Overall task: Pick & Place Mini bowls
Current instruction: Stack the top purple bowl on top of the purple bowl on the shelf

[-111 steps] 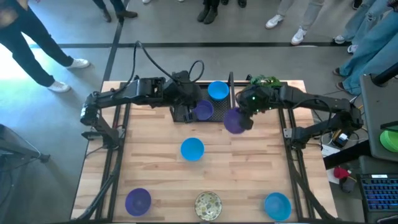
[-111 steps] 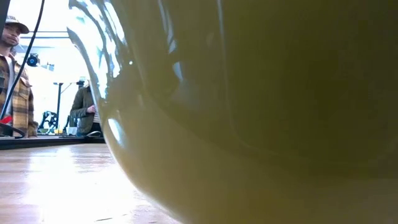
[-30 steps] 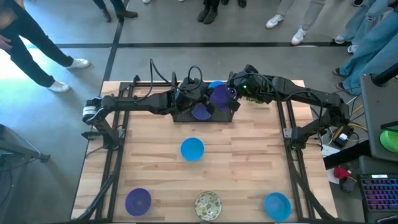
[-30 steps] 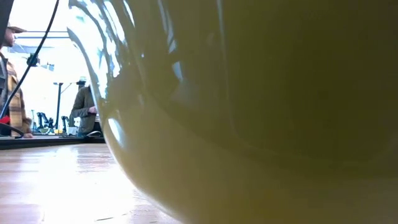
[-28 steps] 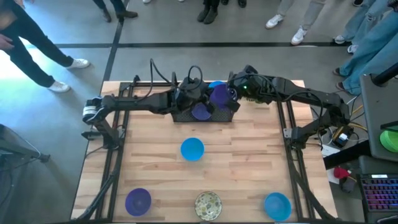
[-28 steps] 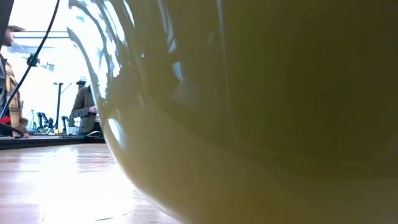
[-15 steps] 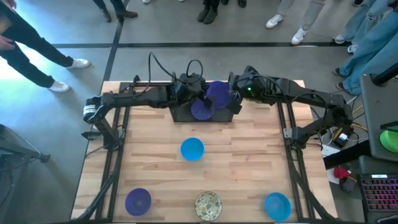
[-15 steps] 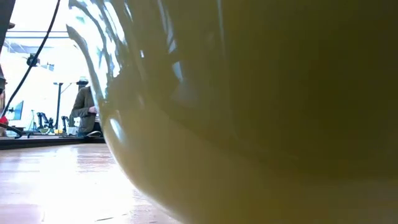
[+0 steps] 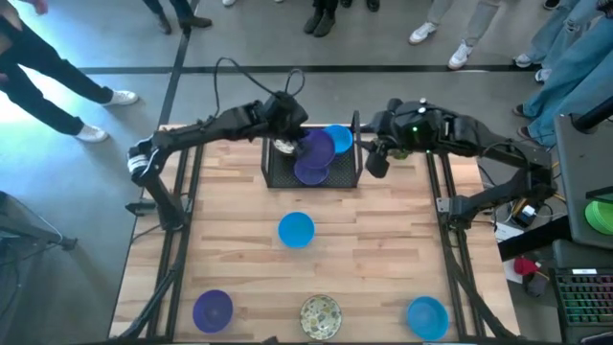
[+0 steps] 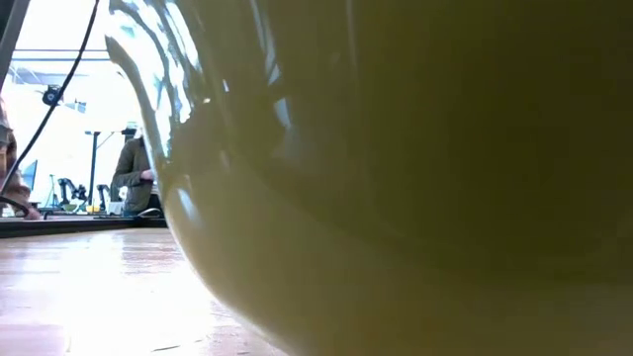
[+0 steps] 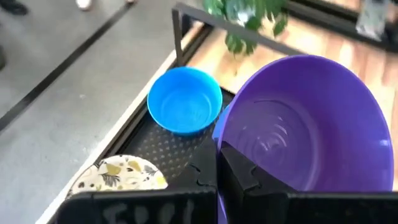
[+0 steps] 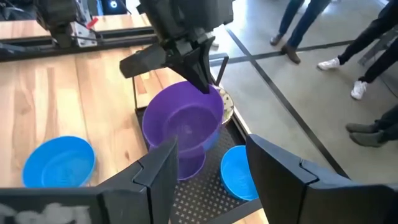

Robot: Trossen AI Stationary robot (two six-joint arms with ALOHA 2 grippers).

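A black mesh tray (image 9: 347, 174) stands at the table's far middle. In it are a blue mini bowl (image 9: 338, 139), a cream speckled one (image 9: 283, 146) and a purple one (image 9: 311, 173). My left gripper (image 9: 299, 146) is shut on a second purple bowl (image 11: 305, 124), which tilts over the lower purple one. My right gripper (image 9: 374, 163) stands open and empty just right of the tray. Other mini bowls sit on the wood: blue (image 9: 296, 230), purple (image 9: 213, 310), cream speckled (image 9: 321, 316) and blue (image 9: 427, 316). My left gripper pinches the upper purple bowl's rim (image 11: 225, 127) between its two shut fingers, on the side toward the table's far left. The fingers (image 12: 200, 73) come from above, pointing down. The bowl tilts over the lower purple bowl (image 12: 189, 165); whether it rests on it I cannot tell.
A leafy plant (image 11: 249, 15) stands to the right of the tray. The near cream bowl (image 10: 415, 178) fills most of the low view. People stand beyond the table's far edge (image 9: 326, 14). Bare wood lies between the tray and the near bowls.
My right gripper has opened, let go of a purple bowl over the tray and risen. My left gripper has shifted a little toward the far left edge and shut.
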